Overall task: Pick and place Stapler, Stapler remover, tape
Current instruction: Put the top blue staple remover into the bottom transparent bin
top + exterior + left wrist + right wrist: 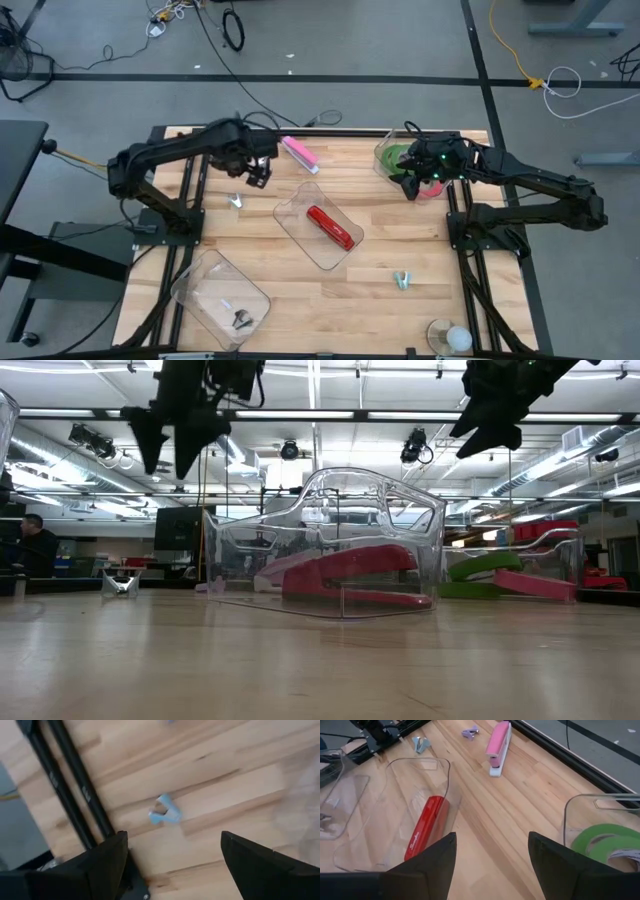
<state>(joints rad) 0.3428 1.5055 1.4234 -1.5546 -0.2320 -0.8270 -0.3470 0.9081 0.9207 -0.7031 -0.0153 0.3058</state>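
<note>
— Remover (164,812) lies on the worktop (380,250) just below our left claw (258,176), fingers apart and empty.
— Right claw (410,187), apart too, hangs by the tape (607,842) bin, farther off.

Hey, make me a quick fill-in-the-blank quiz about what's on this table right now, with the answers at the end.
1. The red stapler lies inside a clear ____ at the table's middle.
2. The stapler lying bare on the wood near the far edge is ____ in colour.
3. The green tape sits in the clear bin below the ____ gripper.
4. The left gripper hangs above the table with its jaws ____.

Answers: bin; pink; right; open
</note>
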